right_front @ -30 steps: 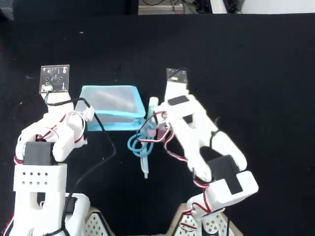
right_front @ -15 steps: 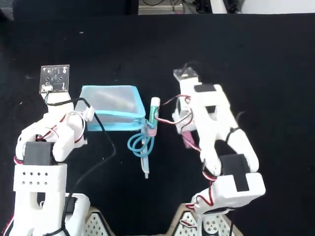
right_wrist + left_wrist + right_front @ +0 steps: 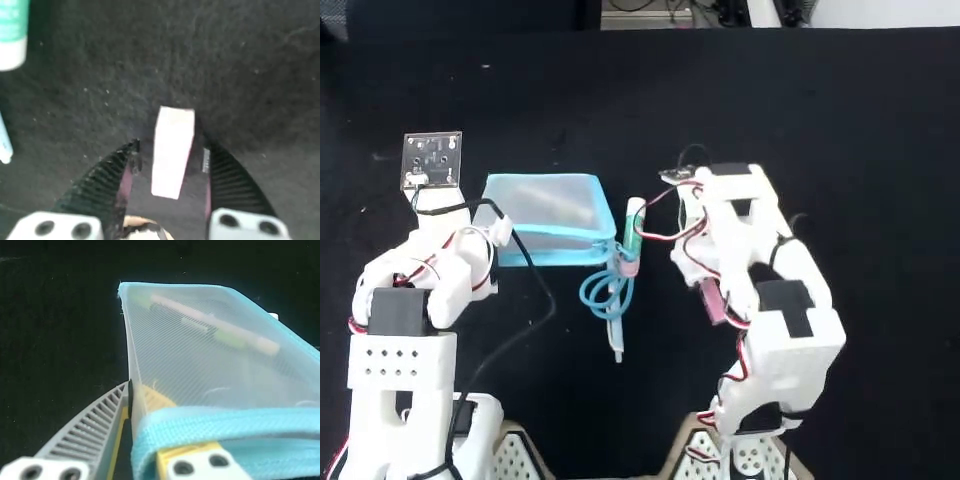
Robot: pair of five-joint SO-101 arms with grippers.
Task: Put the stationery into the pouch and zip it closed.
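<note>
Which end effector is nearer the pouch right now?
Left. The left end effector grips the pouch at its edge; the right end effector is open around a pale eraser apart from it, on the far side of the green pen.

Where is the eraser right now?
In the right wrist view, the eraser is between the jaws of the right gripper; the high view puts that gripper right of the blue cord.

Lab or workshop: black-draped table, tangled cables along its far edge.
</note>
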